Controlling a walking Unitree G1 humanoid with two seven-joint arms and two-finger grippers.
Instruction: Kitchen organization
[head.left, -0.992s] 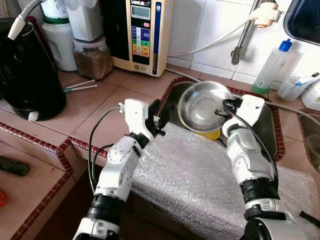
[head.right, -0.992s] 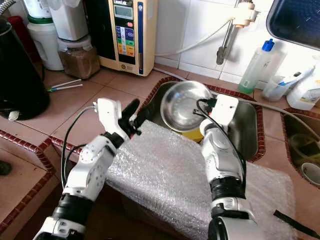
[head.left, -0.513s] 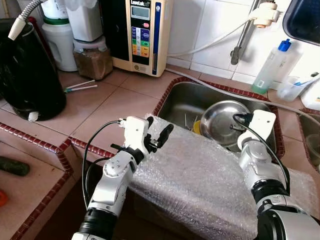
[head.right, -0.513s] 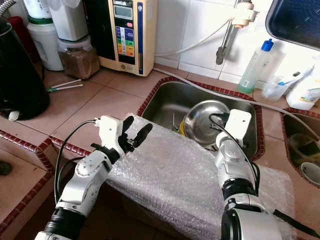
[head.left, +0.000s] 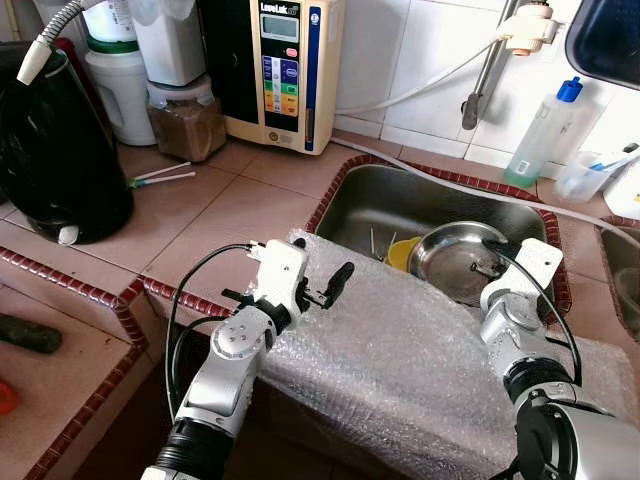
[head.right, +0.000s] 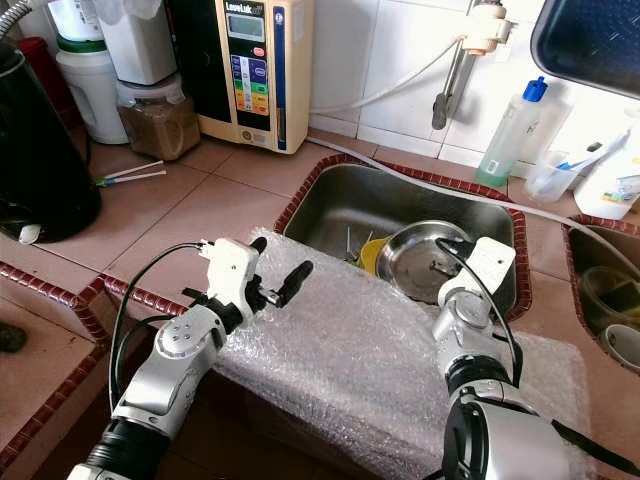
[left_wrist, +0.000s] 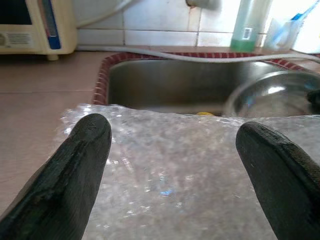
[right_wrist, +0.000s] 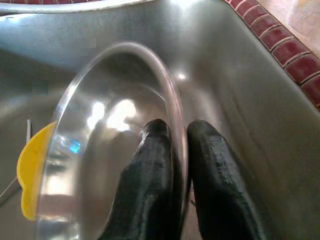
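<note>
My right gripper (right_wrist: 175, 170) pinches the rim of the round stainless-steel bowl (head.left: 455, 262), one finger inside, one outside, holding it low in the steel sink (head.left: 380, 205) over a yellow dish (head.left: 402, 252); left gripper (head.left: 322, 283) spread open, idle above the bubble wrap sheet (head.left: 400, 350)

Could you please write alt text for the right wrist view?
Two black fingers pinch the rim of a shiny steel bowl, one inside it and one outside, holding it low in a steel sink. A yellow object peeks out beneath the bowl, and red tile edging borders the sink.
</note>
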